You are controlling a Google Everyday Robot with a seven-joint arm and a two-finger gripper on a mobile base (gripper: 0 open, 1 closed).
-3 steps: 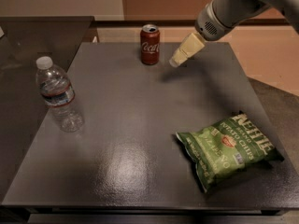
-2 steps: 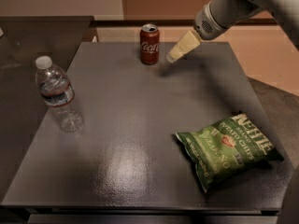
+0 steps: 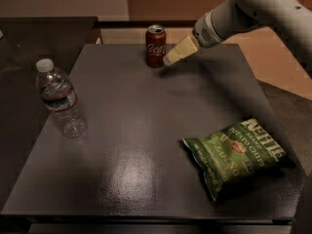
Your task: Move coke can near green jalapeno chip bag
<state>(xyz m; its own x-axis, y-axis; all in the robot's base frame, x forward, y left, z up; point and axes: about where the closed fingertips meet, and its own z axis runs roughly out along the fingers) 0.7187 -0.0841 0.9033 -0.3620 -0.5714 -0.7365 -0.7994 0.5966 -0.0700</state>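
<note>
The coke can stands upright near the far edge of the dark table. It is dark red with white script and a silver top. My gripper reaches in from the upper right, its pale tip just to the right of the can, almost touching it. The green jalapeno chip bag lies flat at the table's near right, far from the can.
A clear plastic water bottle with a white cap stands at the table's left side. A second dark surface adjoins the table at the far left. My arm crosses above the far right corner.
My gripper has moved left along the far edge, from clearly right of the can to right beside it. The can, bottle and chip bag have not moved.
</note>
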